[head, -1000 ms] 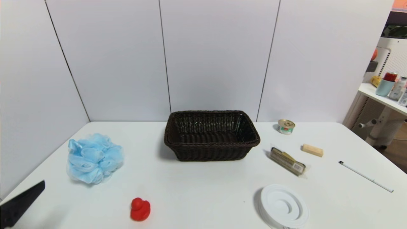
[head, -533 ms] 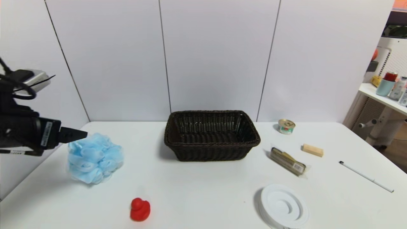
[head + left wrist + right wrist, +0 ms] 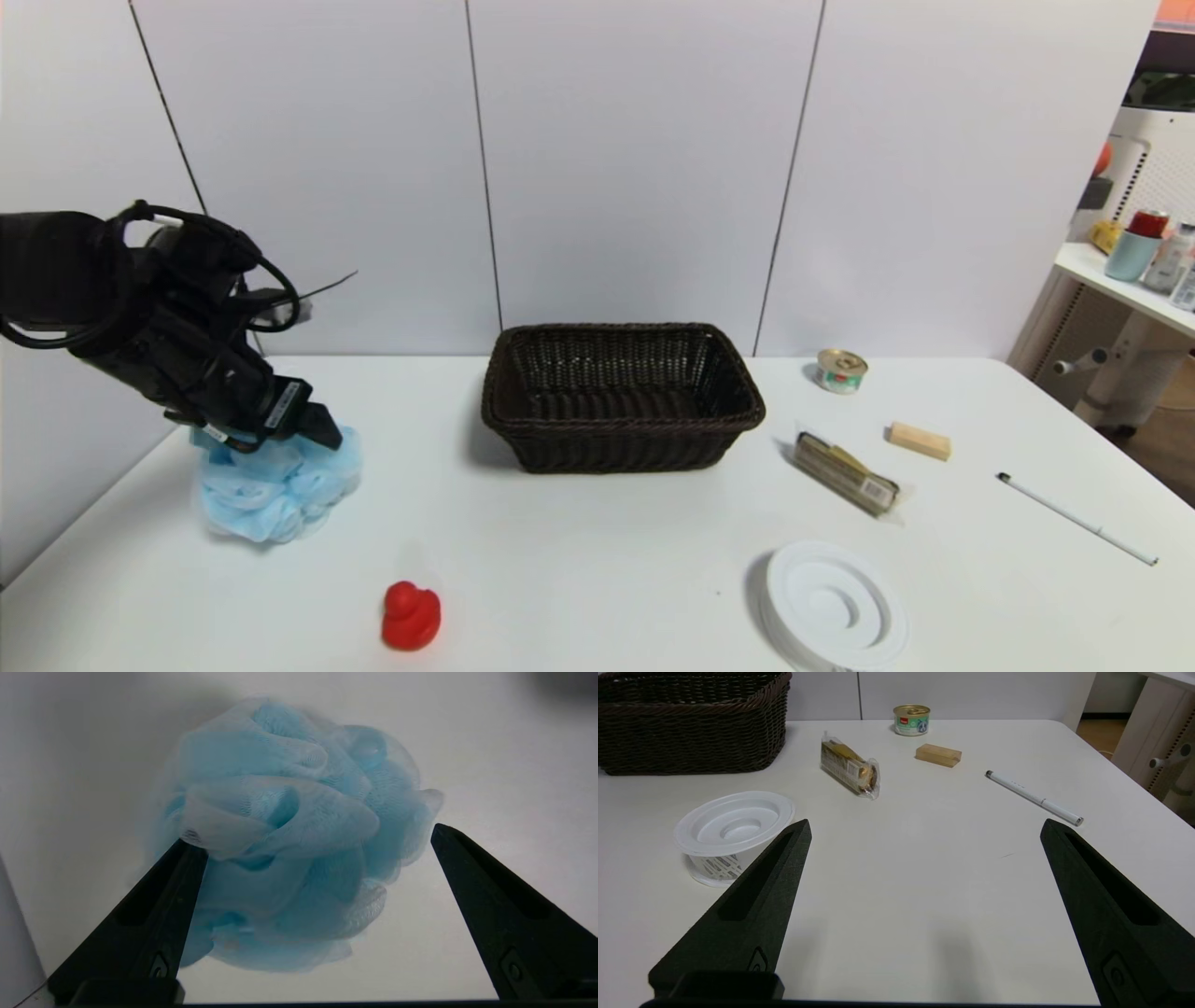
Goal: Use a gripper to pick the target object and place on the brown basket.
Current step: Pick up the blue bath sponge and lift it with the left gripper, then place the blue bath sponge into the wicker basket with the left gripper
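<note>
The light blue mesh bath puff [image 3: 275, 485] lies on the white table at the left. My left gripper [image 3: 280, 431] is right over its top, pointing down. In the left wrist view the puff [image 3: 289, 830] sits between the open jaws of this gripper [image 3: 317, 837]; one finger [image 3: 159, 900] touches its edge, the other stands apart from it. The dark brown wicker basket [image 3: 621, 397] stands empty at the table's middle back, to the right of the puff; it also shows in the right wrist view [image 3: 691, 723]. My right gripper [image 3: 924, 828] is open and empty over bare table, outside the head view.
A red rubber duck [image 3: 411, 614] sits at the front left. A white round tub with a lid, a wrapped snack bar [image 3: 845, 472], a small tin can [image 3: 839, 371], a wooden block [image 3: 918, 441] and a white pen [image 3: 1074, 518] lie on the right.
My left arm has swung in from the left edge and come down over the puff, with its open jaws now around it. The puff looks unpressed.
</note>
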{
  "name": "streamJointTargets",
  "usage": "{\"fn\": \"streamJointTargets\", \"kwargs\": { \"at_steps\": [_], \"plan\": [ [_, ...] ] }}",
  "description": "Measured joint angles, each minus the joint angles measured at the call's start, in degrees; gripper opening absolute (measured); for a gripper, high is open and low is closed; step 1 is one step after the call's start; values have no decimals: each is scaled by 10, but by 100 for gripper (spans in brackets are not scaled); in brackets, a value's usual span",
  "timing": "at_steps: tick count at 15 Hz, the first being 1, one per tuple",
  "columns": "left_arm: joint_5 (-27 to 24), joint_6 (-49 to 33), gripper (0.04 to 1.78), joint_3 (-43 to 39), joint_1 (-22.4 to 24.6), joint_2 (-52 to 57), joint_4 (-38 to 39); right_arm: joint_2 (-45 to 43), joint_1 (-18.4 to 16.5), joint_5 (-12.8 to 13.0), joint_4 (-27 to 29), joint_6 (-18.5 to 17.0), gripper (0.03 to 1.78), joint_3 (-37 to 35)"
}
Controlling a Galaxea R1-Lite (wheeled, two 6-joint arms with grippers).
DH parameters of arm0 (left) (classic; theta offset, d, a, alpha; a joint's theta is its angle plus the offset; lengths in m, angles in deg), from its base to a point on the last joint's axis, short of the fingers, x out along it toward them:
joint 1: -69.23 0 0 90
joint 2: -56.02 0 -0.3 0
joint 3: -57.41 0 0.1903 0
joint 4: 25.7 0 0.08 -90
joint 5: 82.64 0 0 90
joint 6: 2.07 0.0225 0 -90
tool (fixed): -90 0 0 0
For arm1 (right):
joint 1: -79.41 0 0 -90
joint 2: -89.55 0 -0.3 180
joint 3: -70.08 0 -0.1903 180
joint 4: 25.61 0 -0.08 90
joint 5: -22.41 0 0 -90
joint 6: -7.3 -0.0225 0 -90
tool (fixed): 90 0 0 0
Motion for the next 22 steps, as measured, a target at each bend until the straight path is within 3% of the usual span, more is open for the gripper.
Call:
{"fn": "streamJointTargets", "kwargs": {
  "at_steps": [6,9,12,17,22],
  "plan": [
    [1,3,169,5,14,-80,5,0,0,0,0,0,170,0],
    [1,3,120,6,19,-100,7,0,0,0,0,0,170,0],
    [0,3,90,5,20,-108,7,0,0,0,0,0,170,0],
    [-32,3,72,26,20,-94,6,0,0,0,0,0,170,0],
    [-44,1,45,136,-1,-80,23,0,0,0,0,0,170,0]
  ]
}}
